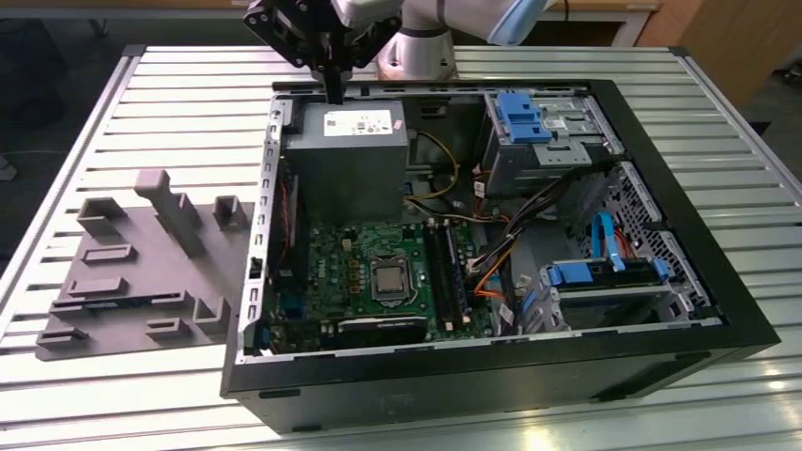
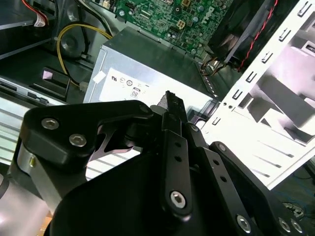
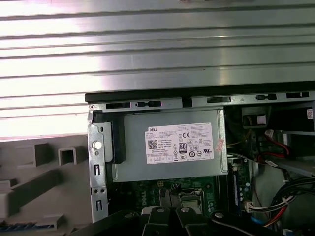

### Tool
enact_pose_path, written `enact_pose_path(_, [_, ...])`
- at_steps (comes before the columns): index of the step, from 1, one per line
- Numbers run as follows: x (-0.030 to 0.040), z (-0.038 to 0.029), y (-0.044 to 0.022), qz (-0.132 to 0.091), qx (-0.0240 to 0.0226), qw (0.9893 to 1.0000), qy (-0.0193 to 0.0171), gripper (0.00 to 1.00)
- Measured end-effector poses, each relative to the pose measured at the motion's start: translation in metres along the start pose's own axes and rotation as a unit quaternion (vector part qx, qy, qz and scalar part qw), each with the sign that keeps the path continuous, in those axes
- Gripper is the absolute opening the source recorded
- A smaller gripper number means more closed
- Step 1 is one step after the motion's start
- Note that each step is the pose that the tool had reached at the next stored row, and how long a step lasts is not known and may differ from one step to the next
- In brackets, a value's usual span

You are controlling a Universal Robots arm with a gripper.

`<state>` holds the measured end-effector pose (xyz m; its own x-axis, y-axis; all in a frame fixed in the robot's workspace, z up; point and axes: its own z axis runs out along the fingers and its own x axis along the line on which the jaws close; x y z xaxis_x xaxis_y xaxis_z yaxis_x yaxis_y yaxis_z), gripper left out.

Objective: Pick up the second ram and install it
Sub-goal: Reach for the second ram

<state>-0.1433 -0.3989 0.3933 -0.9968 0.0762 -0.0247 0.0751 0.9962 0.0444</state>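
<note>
My gripper (image 1: pixel 334 92) hangs over the back edge of the open computer case, just above the grey power supply (image 1: pixel 346 150). Its fingers are pressed together with nothing between them, as both wrist views show (image 2: pixel 171 101) (image 3: pixel 165 195). A thin blue-green strip, apparently the second ram (image 1: pixel 98 303), stands on its long edge in the grey tray (image 1: pixel 138 282) on the exterior view's left, far from the gripper. In the first wrist view the same ram (image 3: pixel 24 226) shows as a blue edge. The black slot rails (image 1: pixel 445 268) run along the green motherboard (image 1: pixel 351 272).
The case's metal walls (image 1: pixel 269 188) surround the motherboard. Inside it are a drive cage with blue clips (image 1: pixel 532 127), loose cables (image 1: pixel 501 254) and a fan (image 2: pixel 246 29). Upright blocks (image 1: pixel 169 207) rise from the tray. Everything stands on a slatted metal table (image 1: pixel 150 113).
</note>
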Motion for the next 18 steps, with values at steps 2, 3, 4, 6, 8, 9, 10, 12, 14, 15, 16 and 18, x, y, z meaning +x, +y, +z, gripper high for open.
enact_pose_path(2, [0.0012,-0.0001,-0.0001,0.000,0.0000,1.0000,0.0000,0.11])
enact_pose_path(3, [0.0018,0.0000,-0.0001,0.000,0.0000,1.0000,0.0000,0.11])
enact_pose_path(4, [0.0023,0.0000,-0.0002,0.000,0.0000,1.0000,0.0000,0.11])
enact_pose_path(6, [0.0035,-0.0001,-0.0003,0.000,0.0000,1.0000,0.0000,0.11])
enact_pose_path(8, [0.0046,-0.0001,-0.0004,0.000,0.0000,1.0000,0.0000,0.11])
enact_pose_path(9, [0.0052,-0.0001,-0.0004,0.000,0.0000,1.0000,0.0000,0.11])
enact_pose_path(10, [0.0057,-0.0001,-0.0004,0.000,0.0000,1.0000,0.0000,0.11])
enact_pose_path(12, [0.0068,-0.0002,-0.0005,0.000,0.0000,1.0000,0.0000,0.11])
enact_pose_path(14, [0.0079,-0.0002,-0.0006,0.000,0.0000,1.0000,0.0000,0.11])
enact_pose_path(15, [0.0085,-0.0002,-0.0006,0.000,0.0000,1.0000,0.0000,0.11])
enact_pose_path(16, [0.0091,-0.0002,-0.0007,0.000,0.0000,1.0000,0.0000,0.11])
enact_pose_path(18, [0.0103,-0.0003,-0.0008,0.000,0.0000,1.0000,0.0000,0.11])
